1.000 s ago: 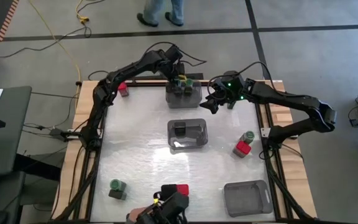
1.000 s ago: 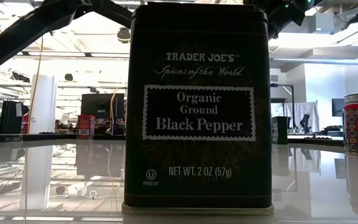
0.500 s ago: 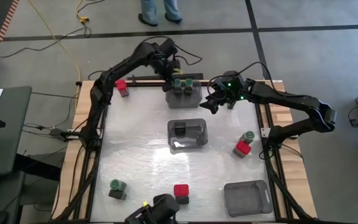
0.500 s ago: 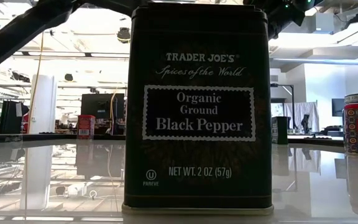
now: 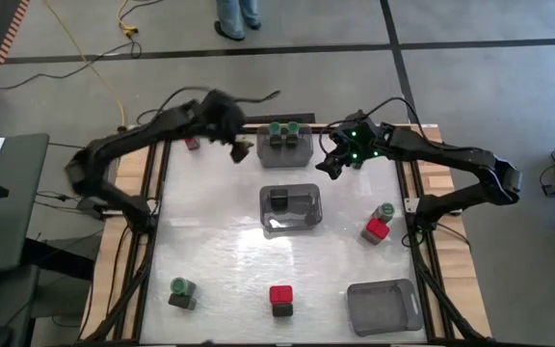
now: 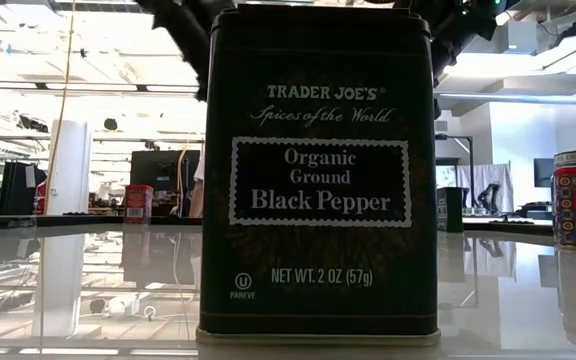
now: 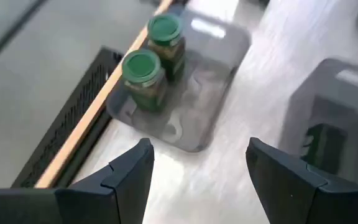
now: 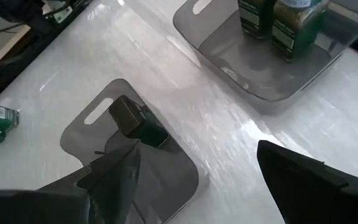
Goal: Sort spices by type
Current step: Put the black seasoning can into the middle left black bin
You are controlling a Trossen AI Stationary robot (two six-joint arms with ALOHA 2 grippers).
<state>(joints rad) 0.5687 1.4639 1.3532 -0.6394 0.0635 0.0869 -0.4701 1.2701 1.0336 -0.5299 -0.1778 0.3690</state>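
Observation:
Two green-capped jars [image 5: 284, 129] stand upright in the far bin [image 5: 285, 150], also seen in the left wrist view [image 7: 145, 71]. A black tin [image 5: 278, 200] sits in the middle bin [image 5: 306, 220]. My left gripper [image 7: 197, 174] [image 5: 242, 149] is open, left of the far bin. My right gripper [image 8: 197, 180] is open and hovers right of that bin [image 5: 330, 164]. Loose jars stand on the table: red caps [image 5: 191, 142] [image 5: 280, 297] [image 5: 376, 231], green caps [image 5: 181, 289] [image 5: 385, 211]. A black pepper tin [image 6: 318, 180] fills the low view.
An empty grey bin [image 5: 383, 306] lies at the near right corner. The table's black frame rails [image 5: 152, 193] run along its left and right sides. Open tabletop lies between the middle bin and the near edge. A person's legs [image 5: 237, 14] show beyond the far edge.
My left gripper has drawn back from over the far bin toward the table's left, leaving two green-capped jars standing in it. A dark shape at the near edge has gone out of view, and a red-capped jar now stands alone there. My right arm has kept still.

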